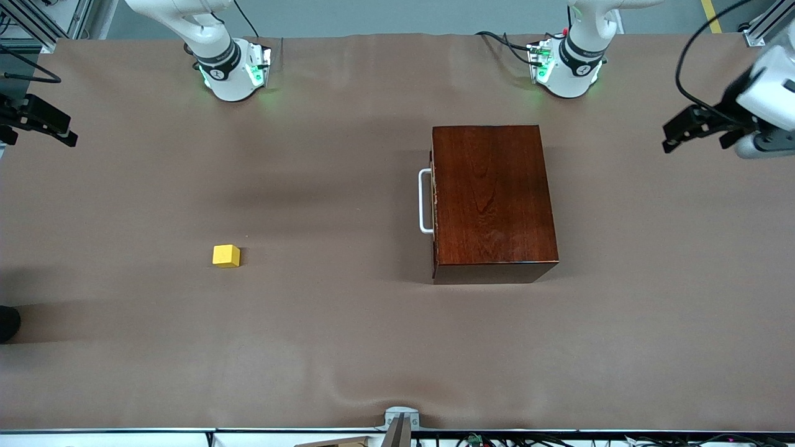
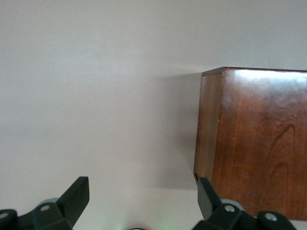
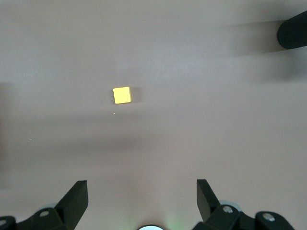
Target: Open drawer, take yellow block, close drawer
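The dark reddish-brown wooden box (image 1: pixel 490 198) stands on the brown table toward the left arm's end. Its drawer is pushed in, and only the white bar handle (image 1: pixel 425 200) shows, facing the right arm's end. The yellow block (image 1: pixel 226 256) lies on the bare table toward the right arm's end, a little nearer the front camera than the handle. My left gripper (image 1: pixel 689 130) hangs open in the air off the box's side toward the left arm's end; its wrist view shows its open gripper (image 2: pixel 143 191) and a corner of the box (image 2: pixel 259 139). My right gripper (image 1: pixel 43 124) hangs open, empty (image 3: pixel 142 191), the yellow block (image 3: pixel 122 95) below it.
A black round object (image 1: pixel 7 323) sits at the table's edge at the right arm's end and also shows as a dark object (image 3: pixel 292 29) in the right wrist view. A grey mount (image 1: pixel 400 425) sticks up at the table's front edge. Both arm bases (image 1: pixel 233 68) stand along the table's back edge.
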Robot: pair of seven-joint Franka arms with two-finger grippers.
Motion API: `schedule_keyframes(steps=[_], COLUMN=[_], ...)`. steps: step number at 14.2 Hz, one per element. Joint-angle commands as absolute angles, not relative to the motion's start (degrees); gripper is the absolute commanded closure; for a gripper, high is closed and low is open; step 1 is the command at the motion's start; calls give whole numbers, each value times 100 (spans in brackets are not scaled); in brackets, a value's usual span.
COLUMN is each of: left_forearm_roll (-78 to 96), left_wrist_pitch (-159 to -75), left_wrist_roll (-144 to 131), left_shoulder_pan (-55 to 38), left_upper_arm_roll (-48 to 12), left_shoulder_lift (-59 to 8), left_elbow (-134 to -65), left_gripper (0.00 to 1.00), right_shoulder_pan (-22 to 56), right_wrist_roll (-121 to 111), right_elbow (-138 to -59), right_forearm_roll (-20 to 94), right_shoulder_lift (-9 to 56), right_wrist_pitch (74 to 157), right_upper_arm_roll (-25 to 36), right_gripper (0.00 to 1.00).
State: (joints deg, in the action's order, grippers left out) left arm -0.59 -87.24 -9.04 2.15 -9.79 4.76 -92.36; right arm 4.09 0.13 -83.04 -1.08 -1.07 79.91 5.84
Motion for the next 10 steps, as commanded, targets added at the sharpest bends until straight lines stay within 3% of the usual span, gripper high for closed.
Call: schedule_keyframes(steps=[1,10], left_forearm_roll=[-70,-70], left_wrist_pitch=[-8631,-8543], left_wrist_roll=[-792,-817], left_shoulder_pan=[431,431], left_upper_arm_roll=[-1204,-1187], left_shoulder_lift=[607,448], left_elbow=[-9133,-8921], left_gripper=[0,0], right_shoulder_pan=[378,352], right_wrist_roll=[-53,-44], right_elbow=[-8165,-8174], right_forearm_roll=[-158,-141], right_shoulder_lift=[-44,-35], right_wrist_pitch=[7919,7963], right_upper_arm_roll=[571,580], right_gripper=[0,0])
